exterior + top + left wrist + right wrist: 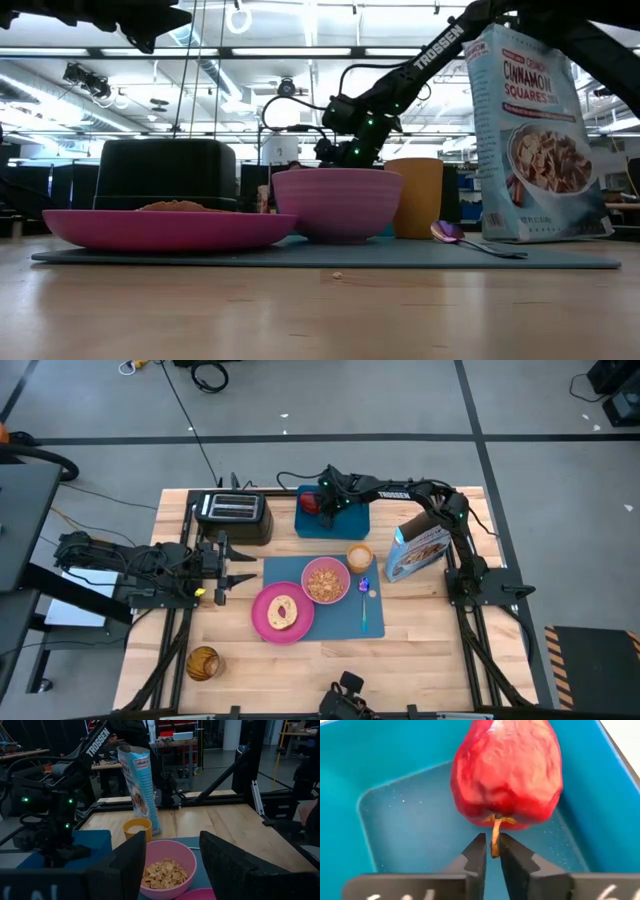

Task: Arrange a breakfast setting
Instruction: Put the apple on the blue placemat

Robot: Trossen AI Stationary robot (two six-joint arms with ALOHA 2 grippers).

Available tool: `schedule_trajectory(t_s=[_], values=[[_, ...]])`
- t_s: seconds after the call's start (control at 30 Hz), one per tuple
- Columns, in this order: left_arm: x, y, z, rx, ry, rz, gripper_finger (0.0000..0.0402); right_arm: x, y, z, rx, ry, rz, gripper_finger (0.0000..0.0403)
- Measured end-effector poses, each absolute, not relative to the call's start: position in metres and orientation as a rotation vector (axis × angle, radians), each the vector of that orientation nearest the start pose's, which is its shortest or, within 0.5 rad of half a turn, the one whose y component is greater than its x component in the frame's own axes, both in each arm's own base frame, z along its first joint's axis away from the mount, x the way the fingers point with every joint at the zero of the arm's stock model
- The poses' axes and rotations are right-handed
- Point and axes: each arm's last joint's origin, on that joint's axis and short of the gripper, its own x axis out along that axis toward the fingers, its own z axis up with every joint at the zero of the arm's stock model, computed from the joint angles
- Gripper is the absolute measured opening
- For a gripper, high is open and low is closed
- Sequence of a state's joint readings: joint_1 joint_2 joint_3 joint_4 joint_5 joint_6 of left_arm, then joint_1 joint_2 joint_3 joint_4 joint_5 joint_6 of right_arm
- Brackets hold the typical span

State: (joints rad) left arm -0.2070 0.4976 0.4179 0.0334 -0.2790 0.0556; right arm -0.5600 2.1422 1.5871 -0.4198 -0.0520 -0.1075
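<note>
At the table's nine o'clock edge the left gripper (222, 570) waits, its fingers (227, 865) spread apart with nothing between them, pointing toward three o'clock at the setting. Just past it, at about eleven o'clock on the table, stands the black toaster (232, 513). Down at seven o'clock sits an amber glass (203, 662), well apart from everything else.

The large blue mat (340, 612) lies at the table's centre. On its seven o'clock corner rests the pink plate (283, 612) with the bagel half (283, 611) on it. Touching the plate at its two o'clock side is the pink bowl (326, 580), filled with cereal squares. The orange cup (359, 556) stands at the mat's one o'clock edge, and the blue-handled spoon (365, 605) lies along the mat's three o'clock side.

At the table's twelve o'clock sits the smaller blue tray (345, 520). The red apple (506, 775) lies inside it, and the right gripper (491, 851) is down in the tray with its fingers pinched on the apple's stem (495, 837).

A cereal box (418, 551) stands upright at two o'clock, just beside the cup.
</note>
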Motion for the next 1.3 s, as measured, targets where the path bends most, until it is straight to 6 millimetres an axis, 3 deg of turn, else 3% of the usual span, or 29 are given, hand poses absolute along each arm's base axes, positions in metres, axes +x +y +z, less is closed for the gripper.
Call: schedule_trajectory(t_s=[0.17,0.4,0.7,0.87,1.03,1.2,1.3], values=[[0.131,-0.019,0.265,0.056,0.047,0.071,0.0192,0.388,-0.241,0.167,0.201,0.960,-0.415,0.0019],[0.131,-0.019,0.265,0.056,0.047,0.071,0.0192,0.391,-0.233,0.171,0.183,0.961,-0.402,0.0017],[0.131,-0.019,0.265,0.078,0.047,0.071,0.0192,0.390,-0.197,0.233,-0.069,0.921,-0.428,0.0017],[0.131,-0.019,0.265,0.083,0.047,0.081,0.0192,0.392,-0.164,0.265,-0.257,0.893,-0.397,0.0017],[0.130,-0.018,0.266,0.084,0.042,0.108,0.0192,0.400,-0.110,0.287,-0.589,0.882,-0.242,0.0018],[0.126,-0.017,0.275,0.061,0.008,0.114,0.0192,0.410,-0.054,0.289,-1.013,0.887,-0.010,0.0018],[0.124,-0.017,0.282,0.057,0.000,0.114,0.0192,0.416,-0.035,0.284,-1.130,0.865,0.075,0.0018]])
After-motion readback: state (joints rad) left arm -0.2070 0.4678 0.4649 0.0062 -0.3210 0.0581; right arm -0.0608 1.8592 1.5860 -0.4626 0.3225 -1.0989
